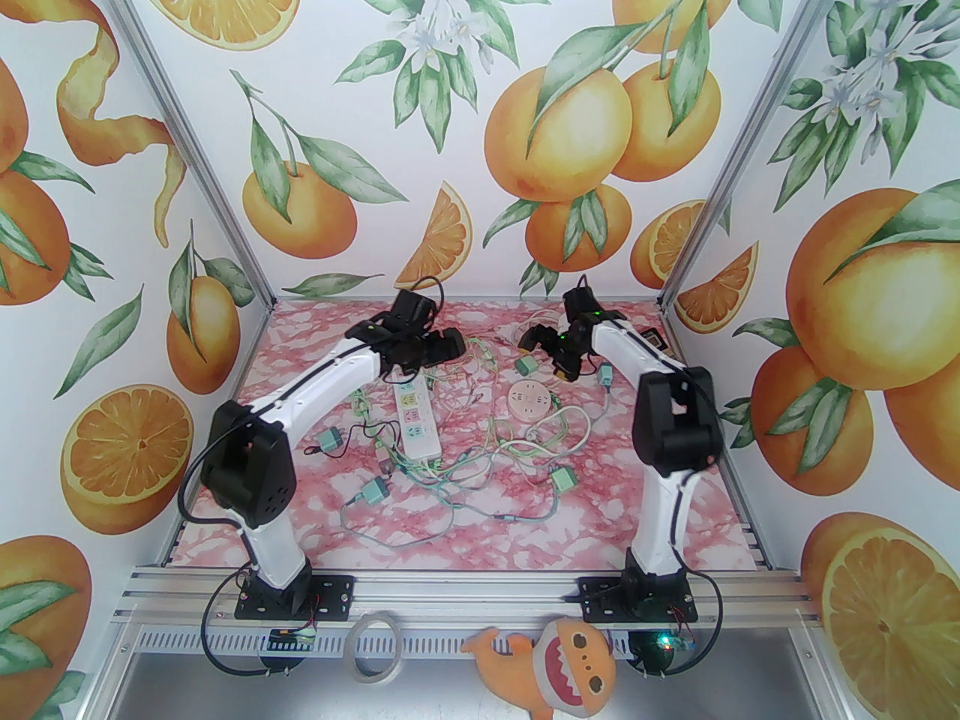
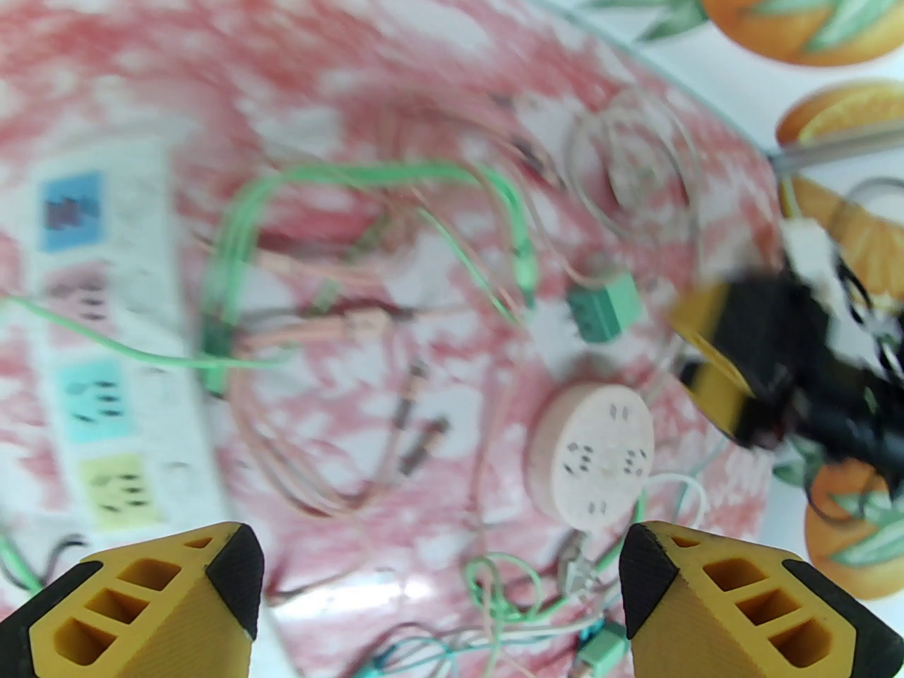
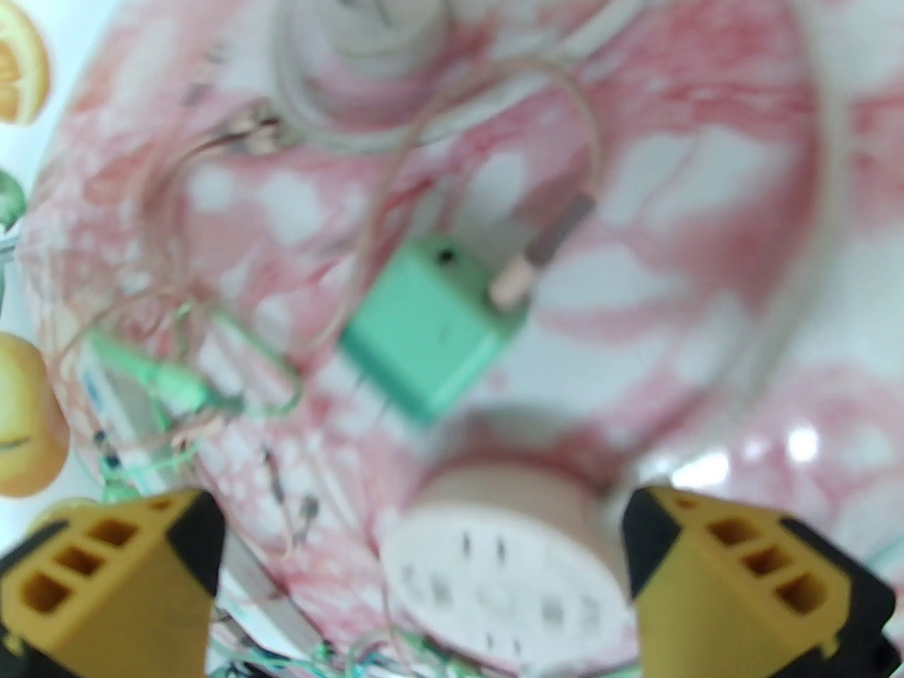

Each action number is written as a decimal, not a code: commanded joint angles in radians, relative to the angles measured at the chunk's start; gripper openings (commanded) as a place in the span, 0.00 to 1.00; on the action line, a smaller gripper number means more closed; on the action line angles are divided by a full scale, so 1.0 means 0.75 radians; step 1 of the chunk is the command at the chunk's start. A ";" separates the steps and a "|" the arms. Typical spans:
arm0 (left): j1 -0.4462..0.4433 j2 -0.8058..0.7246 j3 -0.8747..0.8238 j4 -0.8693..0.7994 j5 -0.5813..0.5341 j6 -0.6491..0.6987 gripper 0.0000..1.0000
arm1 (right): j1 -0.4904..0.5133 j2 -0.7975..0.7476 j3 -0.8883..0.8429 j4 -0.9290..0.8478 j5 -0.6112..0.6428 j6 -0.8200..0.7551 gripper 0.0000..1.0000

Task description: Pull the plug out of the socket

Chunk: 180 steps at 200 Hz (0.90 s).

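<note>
Near edge, top view: orange plush toy [image 1: 559, 664] and tape roll [image 1: 375, 646] lie in front of the 2 arm bases.

Table [image 1: 675, 507], pink marbled. A loose tangle of thin green and pink cables [image 1: 450, 477] is spread across the middle. 4 spare green adapters [image 1: 373, 490] lie among them: 2 at near left, 1 at near right, 1 by the right arm's elbow.

Power strip [image 1: 416, 421]: white, left of centre, long axis running near to far, coloured outlets facing up. Its far end is hidden under the left arm's wrist.

Round socket [image 1: 531, 400]: pink, face up, right of centre, well apart from the strip.

Plug [image 3: 431, 329]: green, lying on its side on the table just beyond the round socket, 2 prongs free and pointing toward the strip. A pink cable's connector meets its far end; too blurred to tell if it is inserted.

Left gripper [image 2: 445, 590]: jaws wide apart, nothing between them, hovering over the far end of the strip. Wrist view is blurred.

Right gripper [image 3: 424, 576]: jaws wide apart, empty, hanging above the round socket with the plug just ahead.

White plug [image 3: 381, 11] on a white cord lies farther back, prongs up.

Walls [image 1: 480, 102]: orange-fruit print.
</note>
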 commanded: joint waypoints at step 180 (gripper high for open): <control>0.536 -0.501 -1.336 1.387 -0.672 0.909 1.00 | -0.001 -0.833 -1.671 1.969 0.978 -0.651 1.00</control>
